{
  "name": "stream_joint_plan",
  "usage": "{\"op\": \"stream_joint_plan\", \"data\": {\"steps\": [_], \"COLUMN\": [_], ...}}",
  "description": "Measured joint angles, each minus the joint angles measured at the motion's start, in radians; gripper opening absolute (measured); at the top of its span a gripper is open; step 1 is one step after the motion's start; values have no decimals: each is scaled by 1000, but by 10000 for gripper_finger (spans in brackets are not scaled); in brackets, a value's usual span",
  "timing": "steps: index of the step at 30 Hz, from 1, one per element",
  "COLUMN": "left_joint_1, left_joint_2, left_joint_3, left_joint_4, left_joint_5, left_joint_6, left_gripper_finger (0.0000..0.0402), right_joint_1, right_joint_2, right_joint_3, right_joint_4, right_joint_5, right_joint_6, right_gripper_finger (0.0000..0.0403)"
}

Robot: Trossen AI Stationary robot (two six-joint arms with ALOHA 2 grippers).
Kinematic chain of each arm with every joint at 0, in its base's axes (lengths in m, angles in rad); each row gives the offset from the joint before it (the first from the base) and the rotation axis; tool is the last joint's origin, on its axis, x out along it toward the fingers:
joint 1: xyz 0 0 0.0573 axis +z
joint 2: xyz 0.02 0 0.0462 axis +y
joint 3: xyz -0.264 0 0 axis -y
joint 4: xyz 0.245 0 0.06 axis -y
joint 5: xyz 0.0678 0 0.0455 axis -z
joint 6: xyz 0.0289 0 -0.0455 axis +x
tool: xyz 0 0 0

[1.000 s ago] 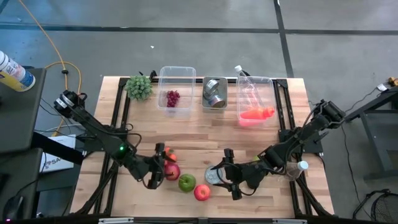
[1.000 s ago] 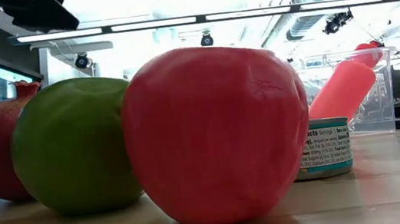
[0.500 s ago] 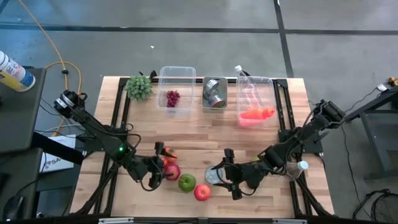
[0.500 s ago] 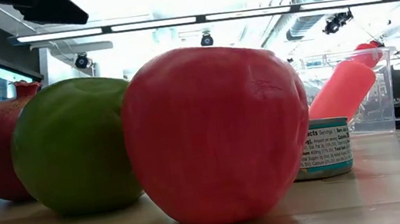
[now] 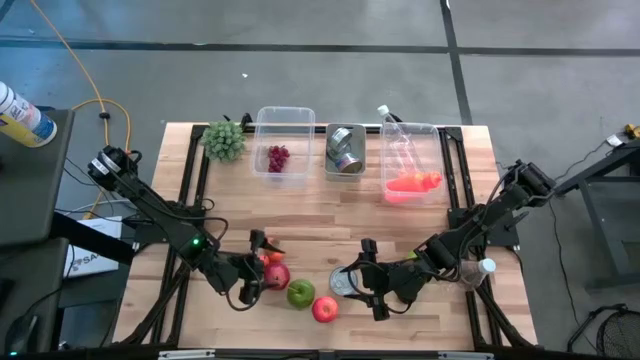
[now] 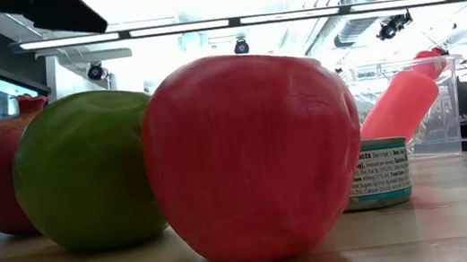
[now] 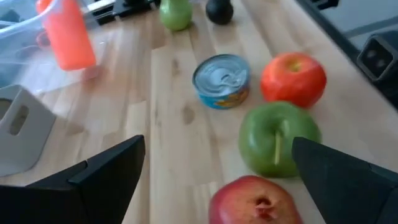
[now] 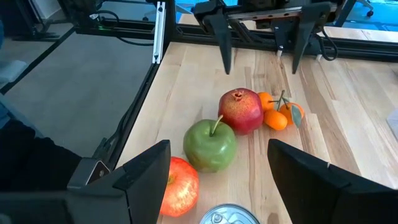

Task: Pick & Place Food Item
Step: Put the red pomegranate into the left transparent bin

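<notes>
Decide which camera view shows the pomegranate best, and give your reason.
The right wrist view: the pomegranate shows whole, crown included, beside the green apple. The left wrist view crops it at the frame edge, the low view half hides it behind that apple, and the high view shows it tiny.

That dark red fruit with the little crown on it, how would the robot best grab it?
Probably across the round middle of the pomegranate, from above. Its crown points up, so the widest girth is level. The green apple crowds one side and the small oranges the other, so the jaws fit best on its two free sides. The left gripper, jaws open, is nearest.
</notes>
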Motion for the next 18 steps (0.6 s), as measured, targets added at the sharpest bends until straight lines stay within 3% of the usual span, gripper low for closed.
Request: {"op": "stream_joint_plan", "data": {"steps": [5, 10, 18], "left_joint_1": [0, 0, 15], "left_joint_2": [0, 7, 71], "left_joint_3": [0, 0, 0], "left_joint_4": [65, 31, -29], "left_joint_5": [5, 15, 235], "left_joint_6": [26, 144, 147], "left_gripper_finger": [394, 394, 390], "right_joint_1": [0, 0, 0], "right_joint_2": [0, 0, 0], "right_joint_3": [0, 0, 0], "right_joint_4": [1, 0, -8], "right_joint_5": [0, 0, 0], "right_joint_6": [0, 40, 44], "right_gripper_finger": [258, 258, 258]}}
